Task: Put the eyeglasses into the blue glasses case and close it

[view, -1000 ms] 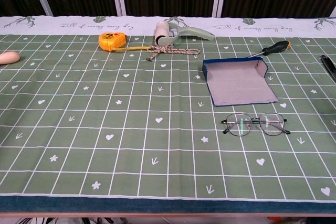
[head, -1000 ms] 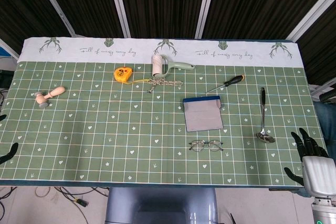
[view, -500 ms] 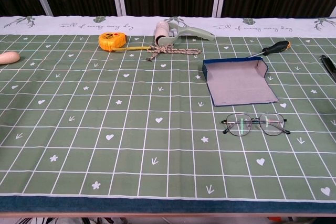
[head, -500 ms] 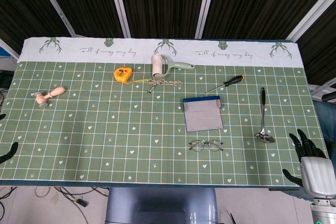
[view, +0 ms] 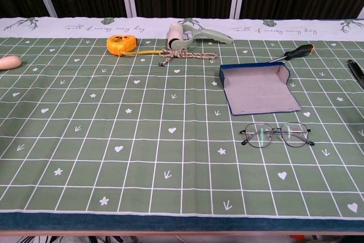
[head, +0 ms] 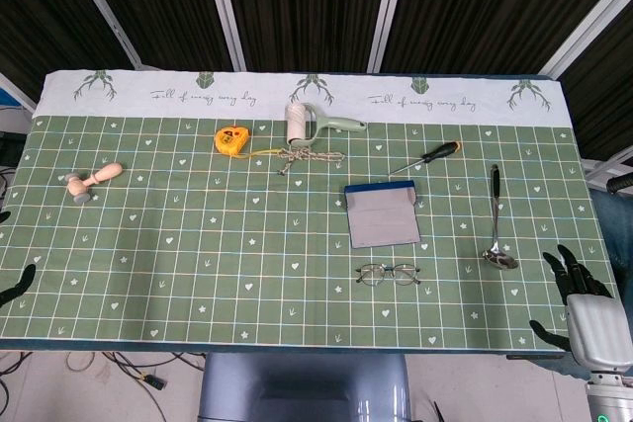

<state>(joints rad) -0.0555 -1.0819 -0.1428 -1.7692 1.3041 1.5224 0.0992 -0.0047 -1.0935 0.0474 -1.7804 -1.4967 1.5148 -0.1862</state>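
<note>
The eyeglasses [head: 388, 273] lie flat on the green grid-patterned worktop [head: 198, 244], lenses toward the near edge, just in front of the blue glasses case [head: 383, 214], which sits open with its grey lining facing up and its blue rim at the far side; glasses and case are close but apart, both right of centre. Beyond the case a screwdriver [head: 426, 158] with a black-and-orange handle lies at a slant; to its right a long metal spoon [head: 496, 221] with a black handle points its bowl toward the near edge. Farther back, near the centre, a lint roller [head: 315, 123] with a pale green handle rests beside a knot of cord [head: 309, 158] and a yellow tape measure [head: 232, 138]; a small wooden mallet [head: 93, 182] lies well apart at the far left. The right hand [head: 588, 305] hovers at the near right corner, fingers spread and grasping nothing; only the dark fingertips of the left hand [head: 14, 287] show at the left edge, and that hand is open too.
</note>
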